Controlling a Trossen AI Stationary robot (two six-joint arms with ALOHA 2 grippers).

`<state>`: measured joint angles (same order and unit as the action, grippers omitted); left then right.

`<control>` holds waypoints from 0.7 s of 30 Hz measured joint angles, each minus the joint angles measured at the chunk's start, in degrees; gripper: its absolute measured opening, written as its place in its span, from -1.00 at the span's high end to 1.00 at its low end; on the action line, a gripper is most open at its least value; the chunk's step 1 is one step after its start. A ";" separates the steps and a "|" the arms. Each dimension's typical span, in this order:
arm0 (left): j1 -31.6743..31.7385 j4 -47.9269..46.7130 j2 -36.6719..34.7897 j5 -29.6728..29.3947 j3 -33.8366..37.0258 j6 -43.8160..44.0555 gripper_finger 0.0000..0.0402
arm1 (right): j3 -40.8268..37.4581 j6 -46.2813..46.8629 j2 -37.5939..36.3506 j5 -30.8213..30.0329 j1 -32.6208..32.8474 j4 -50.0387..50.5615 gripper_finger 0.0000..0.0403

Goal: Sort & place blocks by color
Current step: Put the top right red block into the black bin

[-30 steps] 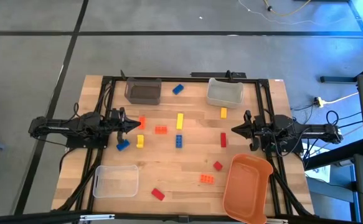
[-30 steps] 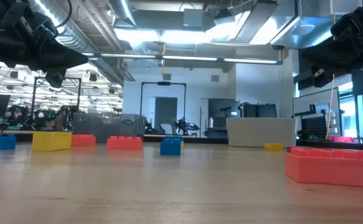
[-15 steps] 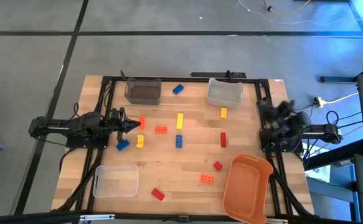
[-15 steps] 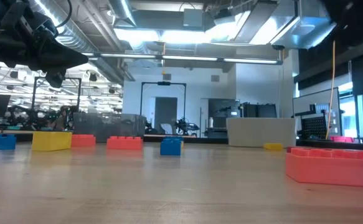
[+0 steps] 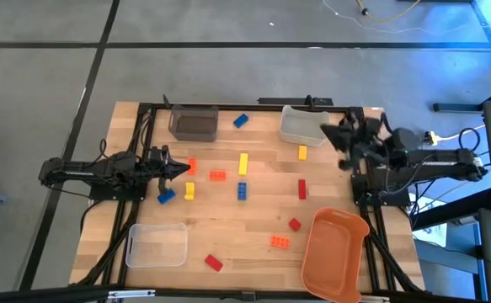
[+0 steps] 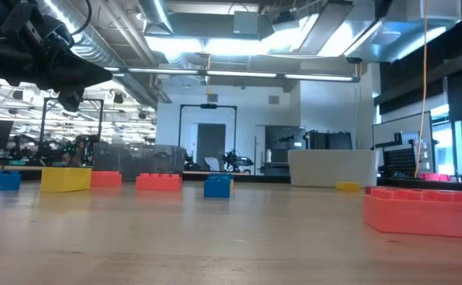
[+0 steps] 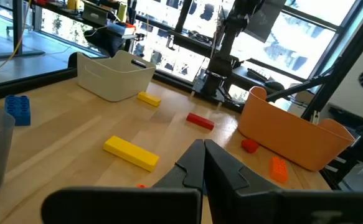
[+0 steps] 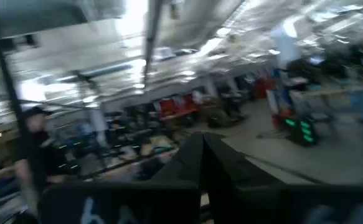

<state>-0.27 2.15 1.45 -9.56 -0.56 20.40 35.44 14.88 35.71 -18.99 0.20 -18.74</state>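
Several small studded blocks lie flat and scattered on the wooden table: a long yellow one, orange ones, blue ones and red ones. My left gripper is shut and level at the table's left side, well above the tabletop near an orange block, with nothing between its fingers. My right gripper is shut and raised high over the table's right side, tipped upward; its wrist view looks into the room.
A dark bin and a pale bin stand at the far edge. A clear bin stands near left and an orange bin near right. A black frame runs along the table's sides. A person shows in the right wrist view.
My right gripper has risen from low at the table's right side to high above it, tipping upward and drifting toward the far edge; it has left the low view. It has stayed shut. No block has moved.
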 joint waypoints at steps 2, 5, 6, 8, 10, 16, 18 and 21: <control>0.00 0.00 -0.01 0.00 0.00 0.00 1.00 | 5.27 6.93 3.49 -2.39 -0.94 11.61 0.89; 0.00 0.00 0.00 0.00 0.00 -0.02 1.00 | 13.60 14.60 9.15 -0.71 -1.39 30.85 0.74; 0.00 0.00 -0.02 0.00 0.00 -0.02 1.00 | 16.24 16.84 11.23 0.15 -1.36 37.15 0.66; -0.02 0.00 -0.02 0.00 -0.02 -0.02 1.00 | 21.47 21.39 15.49 2.75 -1.35 48.49 0.49; -0.02 0.00 0.00 -0.02 0.00 -0.02 1.00 | 25.64 26.30 19.96 5.90 -1.35 59.83 0.29; -0.01 -0.01 0.00 0.00 -0.01 -0.01 1.00 | 29.03 42.45 32.99 21.35 -0.86 81.08 -0.28; -0.01 0.00 0.00 0.00 0.00 -0.02 1.00 | 27.53 47.76 36.72 21.62 0.09 83.66 -0.39; 0.00 0.00 0.00 0.00 0.00 -0.02 1.00 | 24.69 57.47 41.29 20.54 2.17 81.95 -0.45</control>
<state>-0.27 2.15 1.45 -9.56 -0.56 20.38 60.12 72.34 77.01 1.55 2.37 63.21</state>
